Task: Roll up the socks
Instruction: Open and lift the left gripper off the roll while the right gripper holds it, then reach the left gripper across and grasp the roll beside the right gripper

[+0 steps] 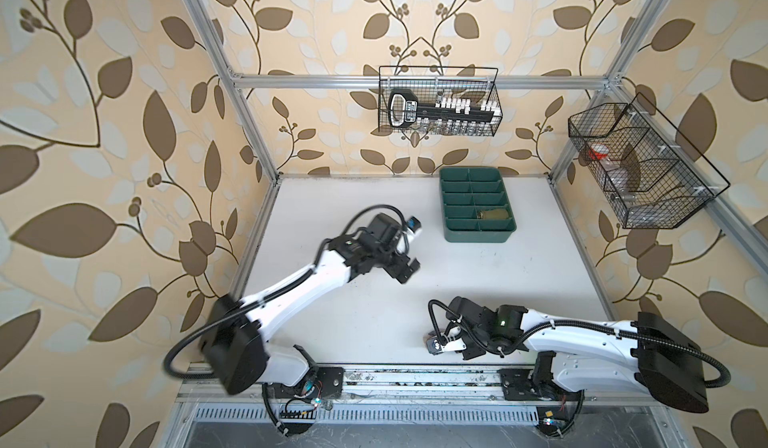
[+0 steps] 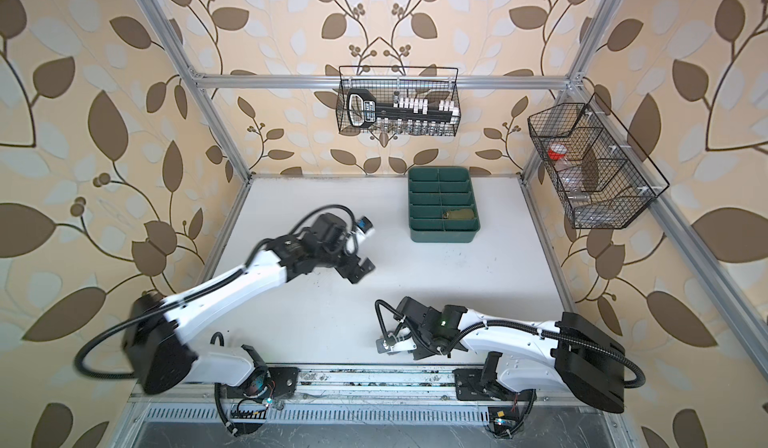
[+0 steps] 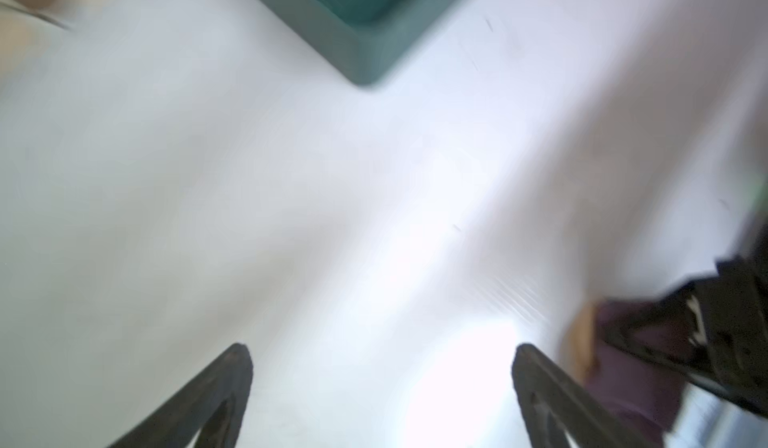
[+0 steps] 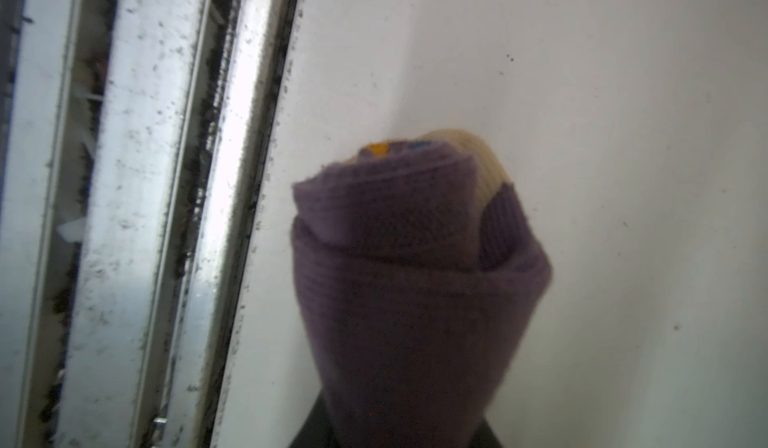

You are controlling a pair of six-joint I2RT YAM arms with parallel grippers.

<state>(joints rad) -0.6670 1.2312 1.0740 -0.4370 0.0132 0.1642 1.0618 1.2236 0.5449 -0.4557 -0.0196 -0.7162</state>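
Note:
A rolled purple sock (image 4: 415,267) with a beige patch and a bit of yellow at its tip stands between the jaws of my right gripper (image 1: 467,352), which is shut on it close to the table's front edge. The left wrist view shows the same sock (image 3: 636,367) blurred beside the black right gripper. In both top views the arm hides it. The olive sock (image 1: 494,214) lies rolled in a compartment of the dark green tray (image 1: 478,236). My left gripper (image 1: 405,269) hovers mid-table, open and empty (image 3: 384,354).
The tray (image 2: 442,236) stands at the back right of the white table. A wire basket (image 1: 438,101) hangs on the back wall and another (image 1: 640,163) on the right wall. A metal rail (image 4: 137,201) runs along the front edge beside the held sock.

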